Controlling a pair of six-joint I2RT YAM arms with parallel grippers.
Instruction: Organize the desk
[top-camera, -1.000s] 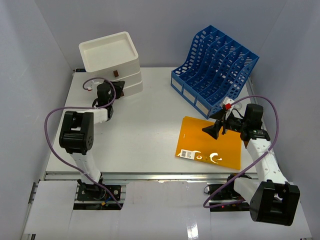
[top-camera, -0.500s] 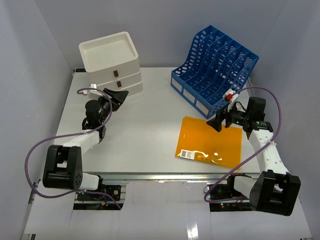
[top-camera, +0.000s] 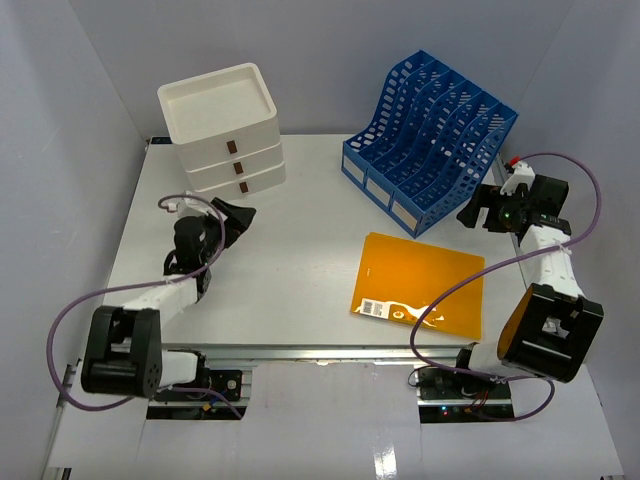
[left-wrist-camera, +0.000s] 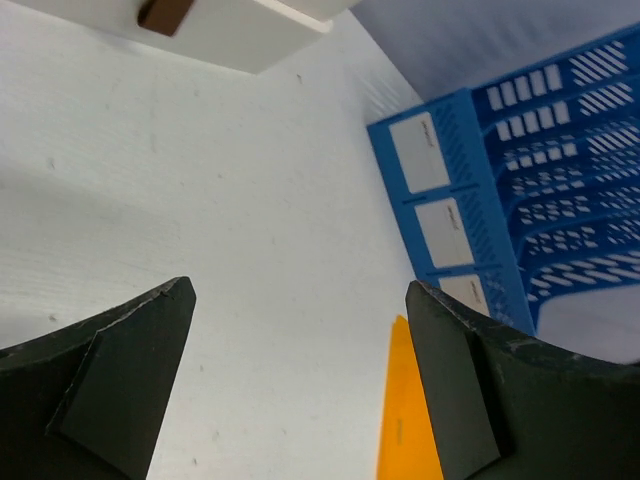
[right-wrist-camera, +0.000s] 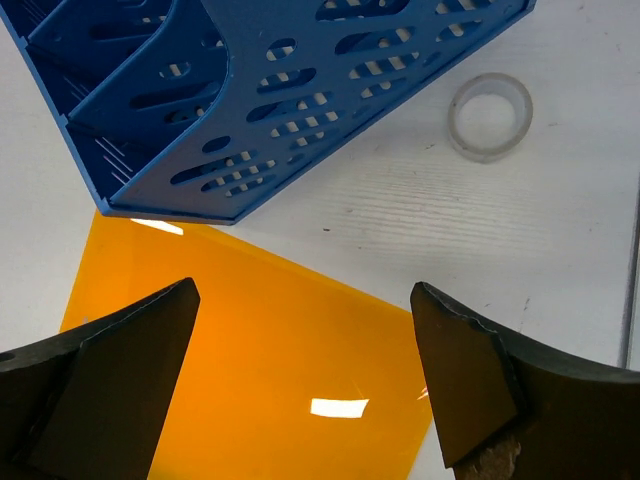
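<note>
**Change since 1 second ago:** the left arm (top-camera: 150, 290) has drawn back from the white 3-drawer box (top-camera: 225, 130) toward the near-left of the table (top-camera: 300, 230), and its fingers have spread. The right arm (top-camera: 548, 262) has swung off the orange folder (top-camera: 420, 285) to the right end of the blue file rack (top-camera: 430, 140).

**Item:** table.
- **Location:** under both arms, filling the middle of the top view. Pale walls stand on 3 sides and a metal rail (top-camera: 330, 352) runs along the near edge.
- **Handling (judged):** rigid, heavy and fixed, so you do not grasp it. Your holds go to what lies on it. The folder looks thin, light and glossy and lies flat on the top, so expect it to slide. Take it at an edge or corner.
- **Appearance:** white, flat, rectangular and matte, with faint specks and scuffs in the left wrist view.

**Left fingers (left-wrist-camera: 110, 390):** spread wide with nothing between them, over bare table near the box.

**Right fingers (right-wrist-camera: 465, 370):** spread wide and empty, pointed toward the folder's far edge and the rack's end wall.

**Also on the table:**
- 1 translucent ring (right-wrist-camera: 490, 115), probably tape, lying near the rack.
- The box sits at the far-left corner. You see its 3 drawers flush.
</note>
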